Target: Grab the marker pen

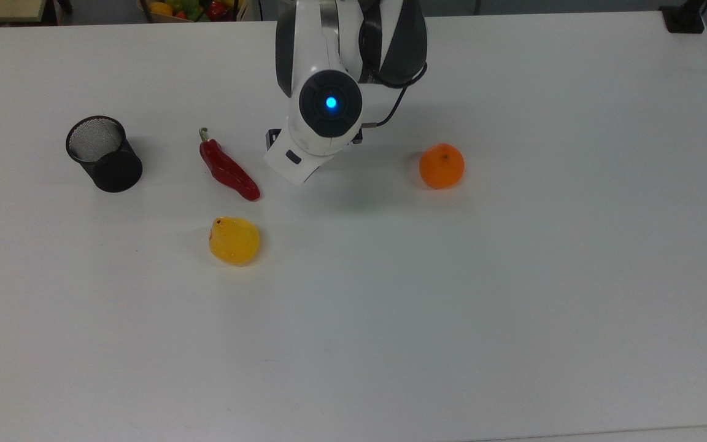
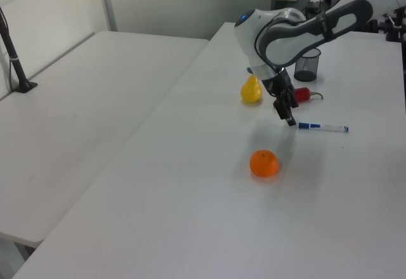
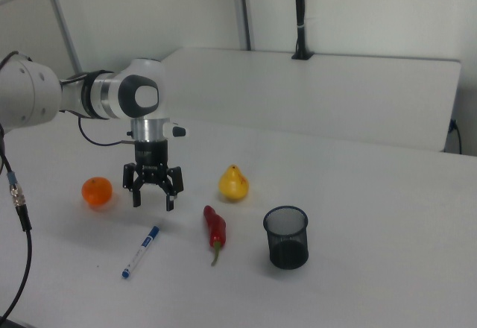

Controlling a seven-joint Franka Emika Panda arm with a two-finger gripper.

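Note:
The marker pen [image 3: 141, 252], white-barrelled with a blue cap, lies flat on the white table [image 3: 358, 283], in front of the gripper in the right view. It also lies flat in the left view, marker pen [image 2: 323, 127], just right of the gripper [image 2: 289, 118]. My gripper [image 3: 153, 198] hangs open above the table, fingers pointing down, with nothing between them and a clear gap to the pen. From above, the arm's wrist [image 1: 329, 104] covers that spot.
A red chili [image 1: 229, 170] lies at the top view's left of the wrist, with a yellow pear [image 1: 234, 240] below it. A black mesh cup [image 1: 104, 153] stands further left. An orange [image 1: 441, 166] sits to the wrist's right.

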